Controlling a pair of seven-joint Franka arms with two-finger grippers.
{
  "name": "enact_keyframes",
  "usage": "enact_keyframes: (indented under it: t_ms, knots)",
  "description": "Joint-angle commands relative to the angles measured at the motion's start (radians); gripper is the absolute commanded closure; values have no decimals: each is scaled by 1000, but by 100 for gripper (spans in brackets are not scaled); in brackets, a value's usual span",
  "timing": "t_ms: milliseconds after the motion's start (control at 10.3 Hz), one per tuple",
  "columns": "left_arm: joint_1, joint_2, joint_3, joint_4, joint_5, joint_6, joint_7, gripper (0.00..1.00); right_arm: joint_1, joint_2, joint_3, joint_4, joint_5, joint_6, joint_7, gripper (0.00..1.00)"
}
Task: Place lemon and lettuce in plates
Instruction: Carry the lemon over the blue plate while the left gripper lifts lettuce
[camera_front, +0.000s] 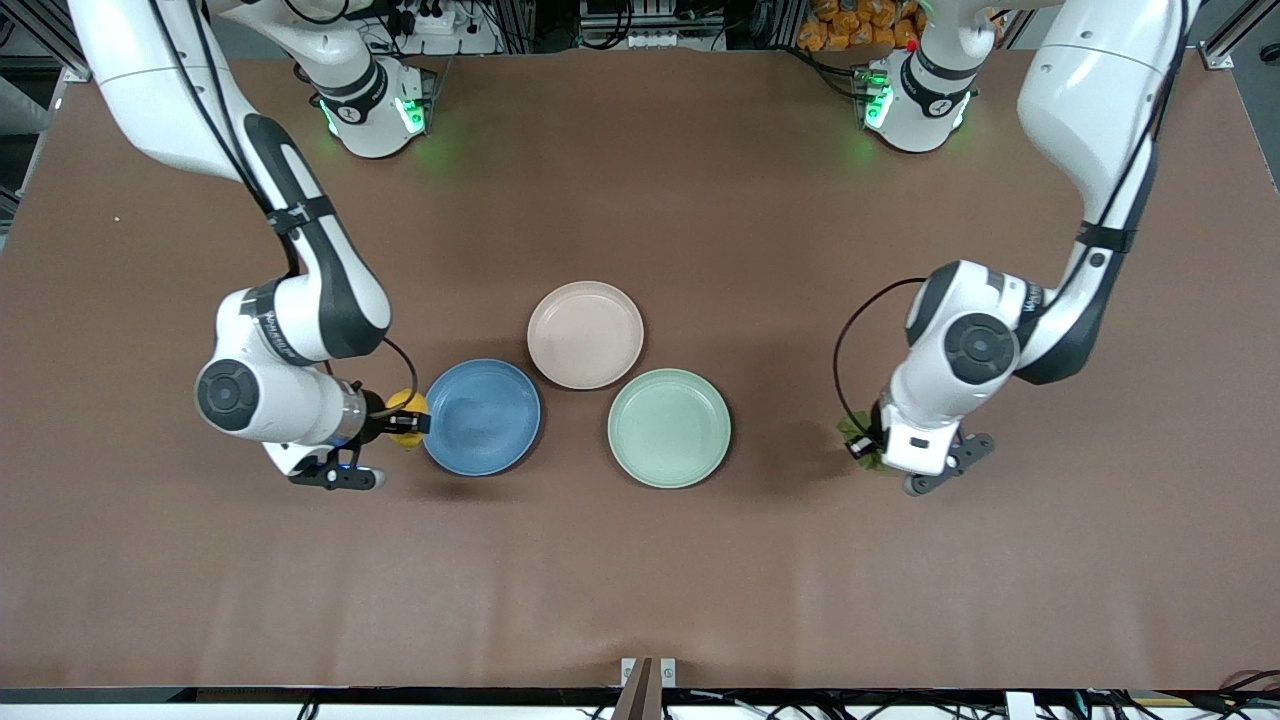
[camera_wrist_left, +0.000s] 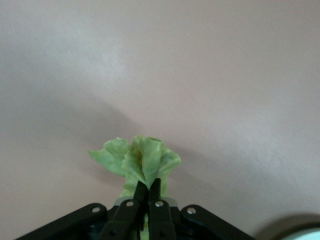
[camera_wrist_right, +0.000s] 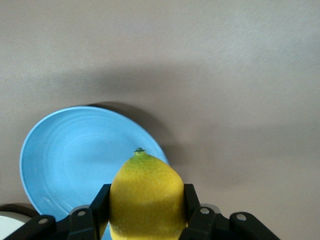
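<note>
My right gripper (camera_front: 408, 420) is shut on the yellow lemon (camera_front: 406, 405), held just beside the rim of the blue plate (camera_front: 482, 416) on the right arm's side. In the right wrist view the lemon (camera_wrist_right: 146, 197) sits between the fingers (camera_wrist_right: 99, 202) with the blue plate (camera_wrist_right: 75, 155) past it. My left gripper (camera_front: 860, 446) is shut on the green lettuce (camera_front: 858, 432), toward the left arm's end of the table, apart from the plates. In the left wrist view the crinkled lettuce (camera_wrist_left: 142, 160) is pinched between the closed fingertips (camera_wrist_left: 139, 192). The beige-pink plate (camera_front: 585, 334) is empty.
A pale mint-green plate (camera_front: 669, 427) lies beside the blue plate, nearer the front camera than the beige-pink one; its rim shows in the left wrist view (camera_wrist_left: 300, 234). The brown table (camera_front: 640, 570) is bare around them.
</note>
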Motion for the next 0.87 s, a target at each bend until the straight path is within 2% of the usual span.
enact_keyframes:
  t_ms: [0, 291, 776]
  knots:
    - [-59, -22, -1, -16, 16, -14, -116, 100, 32, 11, -6, 6, 18, 16, 43, 65]
    - [-125, -24, -3, -9, 15, -14, -217, 100, 58, 39, -4, 6, 19, 60, 88, 65]
    - [-136, -30, -93, 1, 15, -14, -338, 100, 97, 80, -6, 0, 19, 132, 132, 65]
